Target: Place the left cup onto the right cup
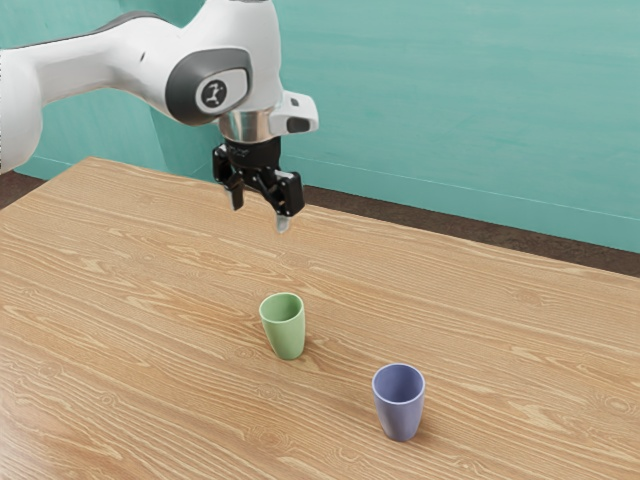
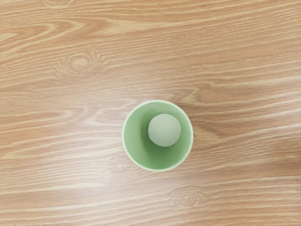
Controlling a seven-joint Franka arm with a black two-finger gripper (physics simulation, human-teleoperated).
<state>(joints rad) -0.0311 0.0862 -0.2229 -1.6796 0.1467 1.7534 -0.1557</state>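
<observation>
Noted on the grey joint cap [image 1: 213,93] of the white arm [image 1: 110,55]: one round white emblem, too small to read. Work surface: wooden table [image 1: 120,300], light brown, with long wavy grain and a few knots, the same grain in sight all round the cup in the wrist view. Behind the table, a dark strip [image 1: 480,232] along the far edge, then a plain teal wall [image 1: 480,100]. Green cup [image 1: 283,325] standing upright near the middle of the table, mouth up, long axis vertical, narrowing toward the base. Same cup in the wrist view [image 2: 141,150] seen straight down the mouth, round inner floor in sight, hence directly beneath the hand. Blue cup [image 1: 399,401] likewise upright and mouth up, standing toward the exterior view's right of the green one and nearer the camera, apart from it, not touching. Gripper [image 1: 260,212] black, hanging well above the table over the green cup, clear of both cups. Fingers spread, released, nothing between them.
</observation>
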